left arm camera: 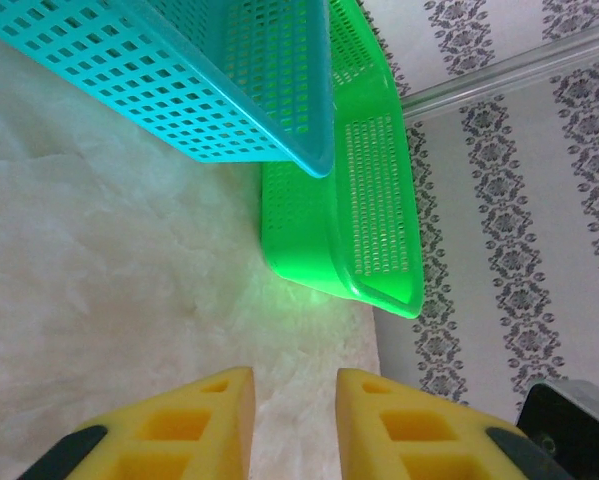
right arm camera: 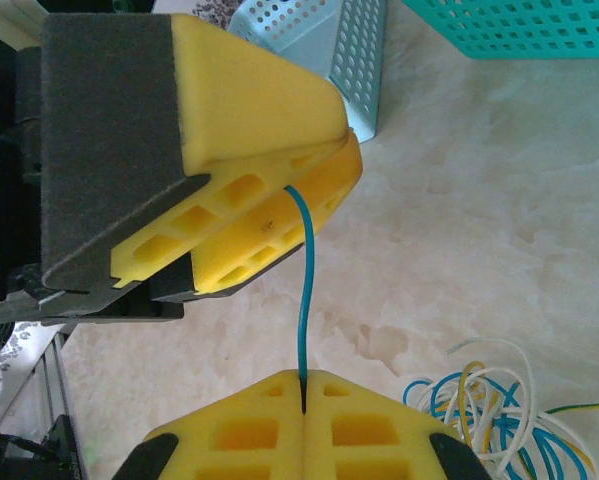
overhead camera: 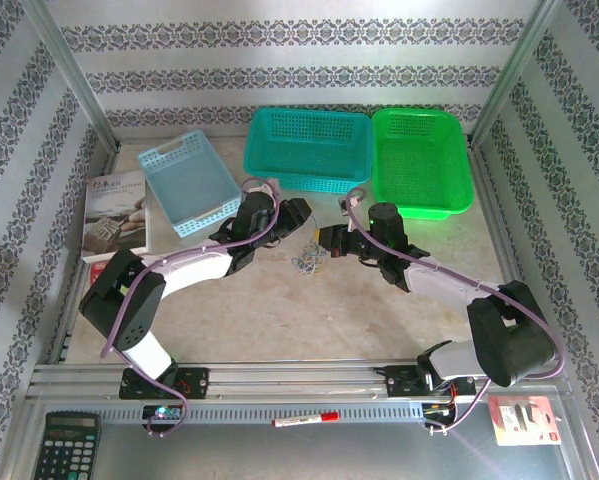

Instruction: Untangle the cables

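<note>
A loopy clump of blue, white and yellow-tan cables (overhead camera: pixel 307 262) is found on the table (overhead camera: pixel 279 320), near its middle, between the two gripper heads. In the right wrist view the clump (right arm camera: pixel 499 420) lies just beside the right gripper (right arm camera: pixel 304 378), on its right.

One blue cable (right arm camera: pixel 303 300) is drawn out of the clump. It is clamped between the closed fingers of the right gripper (overhead camera: pixel 329 240) and runs straight up to the left gripper (right arm camera: pixel 344 150), where its end disappears between the yellow fingers.

In the left wrist view a narrow gap is seen between the fingers of the left gripper (left arm camera: pixel 296 380). Whether the blue cable is actually pinched there cannot be told.

Beyond the grippers, three baskets are noted along the far edge of the table: a light blue basket (overhead camera: pixel 164 155) on the left, a teal basket (overhead camera: pixel 304 180) in the middle, and a green basket (overhead camera: pixel 419 210) on the right, touching the teal one. A book (overhead camera: pixel 114 215) lies beside the light blue basket.
</note>
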Controlling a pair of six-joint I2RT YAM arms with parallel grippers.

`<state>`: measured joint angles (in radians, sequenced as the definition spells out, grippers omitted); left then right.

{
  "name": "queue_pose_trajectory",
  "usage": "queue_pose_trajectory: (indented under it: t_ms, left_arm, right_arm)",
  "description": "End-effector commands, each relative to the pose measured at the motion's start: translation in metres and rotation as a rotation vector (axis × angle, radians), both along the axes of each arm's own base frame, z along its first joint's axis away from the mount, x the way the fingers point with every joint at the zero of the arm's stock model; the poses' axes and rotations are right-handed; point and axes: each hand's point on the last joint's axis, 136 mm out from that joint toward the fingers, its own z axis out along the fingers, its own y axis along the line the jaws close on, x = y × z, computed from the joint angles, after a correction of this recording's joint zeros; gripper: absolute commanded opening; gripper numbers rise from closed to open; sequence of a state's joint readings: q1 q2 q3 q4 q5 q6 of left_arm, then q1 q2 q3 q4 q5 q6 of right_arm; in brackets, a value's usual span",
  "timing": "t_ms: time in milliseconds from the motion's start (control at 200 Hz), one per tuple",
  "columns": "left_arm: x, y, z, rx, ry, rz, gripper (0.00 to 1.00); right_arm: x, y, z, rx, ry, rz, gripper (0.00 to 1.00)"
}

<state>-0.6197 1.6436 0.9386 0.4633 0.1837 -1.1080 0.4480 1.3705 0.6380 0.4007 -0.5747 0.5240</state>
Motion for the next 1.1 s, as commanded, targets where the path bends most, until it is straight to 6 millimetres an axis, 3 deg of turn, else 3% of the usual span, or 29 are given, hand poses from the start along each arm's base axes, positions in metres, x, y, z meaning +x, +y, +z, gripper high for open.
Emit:
queue_pose_trajectory:
  t_ms: [0,155,225,285,380,530,804,1094]
  left_arm:
    - [0.01,-0.004,0.019,-0.043,-0.052,-0.006,0.19]
    - [0.009,-0.005,0.022,-0.038,-0.063,-0.018,0.0]
    - [0.008,-0.006,0.025,-0.029,-0.071,-0.028,0.0]
    - [0.007,-0.007,0.03,-0.028,-0.082,-0.038,0.0]
    - [0.005,-0.009,0.041,-0.034,-0.098,-0.054,0.0]
    - [0.001,-0.014,0.059,-0.06,-0.122,-0.078,0.0]
    - [-0.007,-0.021,0.085,-0.095,-0.16,-0.104,0.0]
    - [-0.019,-0.029,0.12,-0.14,-0.204,-0.138,0.0]
  right_arm:
    - [-0.005,0.006,0.001,0.014,-0.021,0.037,0.0]
    - [-0.003,0.006,-0.002,0.007,-0.019,0.027,0.0]
    - [-0.002,0.005,-0.003,0.002,-0.019,0.018,0.0]
    - [0.001,0.004,-0.006,-0.007,-0.02,0.005,0.17]
    - [0.006,0.002,-0.009,-0.017,-0.023,-0.016,0.35]
    - [0.019,-0.001,-0.016,-0.034,-0.031,-0.073,0.51]
    - [0.038,0.001,-0.031,-0.048,-0.03,-0.139,0.55]
    - [0.045,0.005,-0.06,-0.071,0.013,-0.183,0.52]
